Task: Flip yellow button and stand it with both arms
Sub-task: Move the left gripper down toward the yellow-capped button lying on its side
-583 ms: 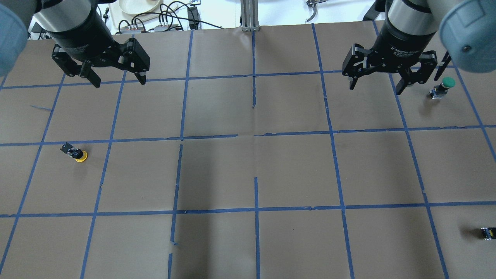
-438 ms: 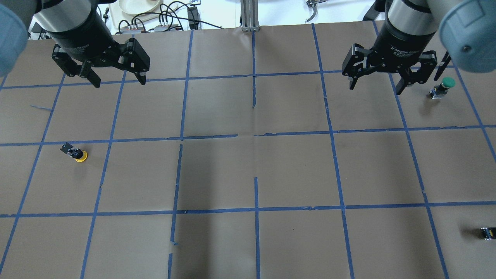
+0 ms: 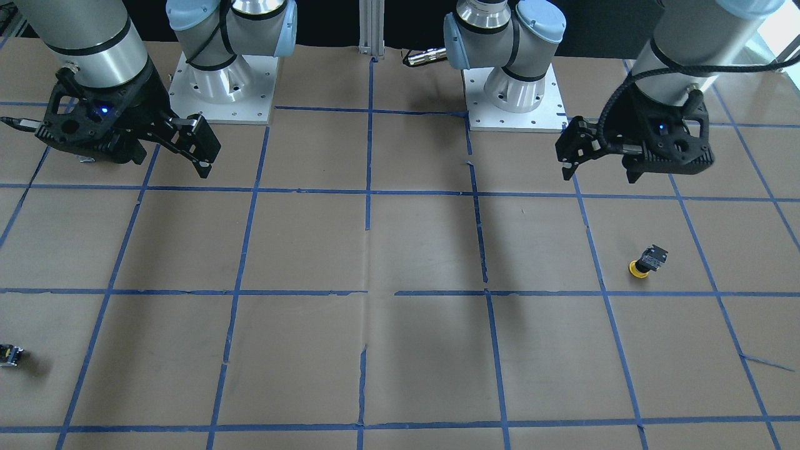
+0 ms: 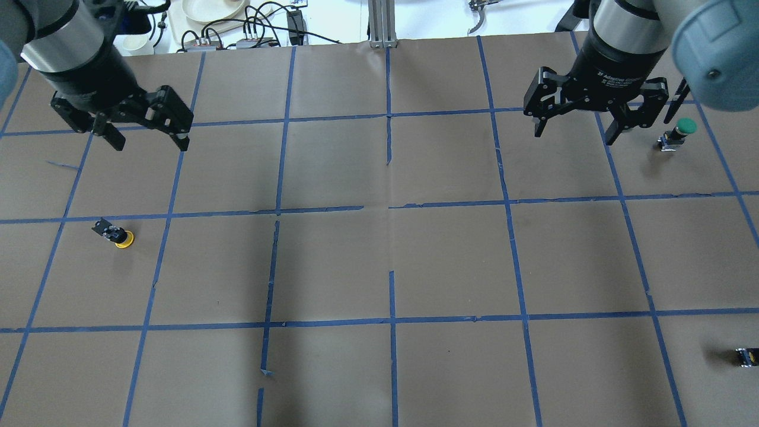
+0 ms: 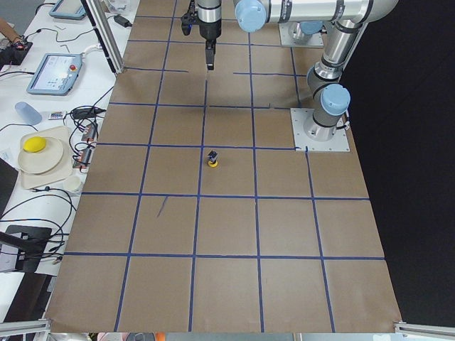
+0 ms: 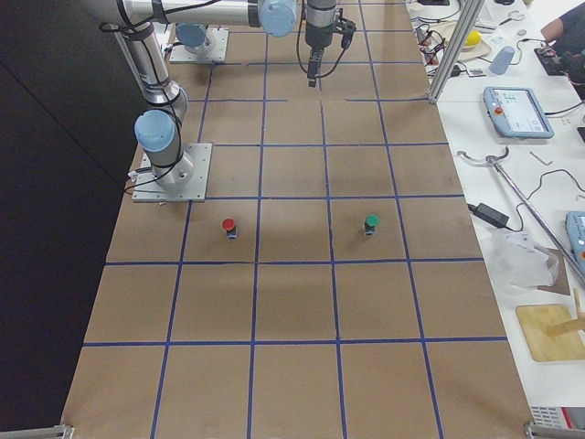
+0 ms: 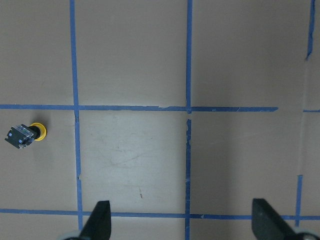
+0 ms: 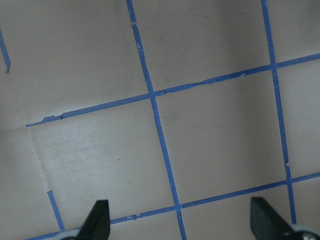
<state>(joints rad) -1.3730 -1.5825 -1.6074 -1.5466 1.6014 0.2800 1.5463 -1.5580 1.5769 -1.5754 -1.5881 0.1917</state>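
The yellow button (image 4: 118, 235) rests on the brown paper in a left-hand square, its yellow cap against the table and its black body tilted up. It also shows in the front view (image 3: 644, 264), the left side view (image 5: 212, 159) and at the left edge of the left wrist view (image 7: 25, 135). My left gripper (image 4: 149, 142) hangs open and empty well above and behind the button (image 3: 599, 176) (image 7: 181, 222). My right gripper (image 4: 574, 136) is open and empty over the far right of the table (image 3: 140, 164) (image 8: 181, 222).
A green-capped button (image 4: 682, 131) stands just right of my right gripper. A small black part (image 4: 746, 357) lies at the right edge. A red-capped button (image 6: 228, 225) shows in the right side view. Blue tape lines grid the table (image 4: 391, 267). Cables and plates lie beyond its far edge.
My left gripper has moved to the left and a little nearer the yellow button in the overhead view, still open. The right arm and the button have not moved.
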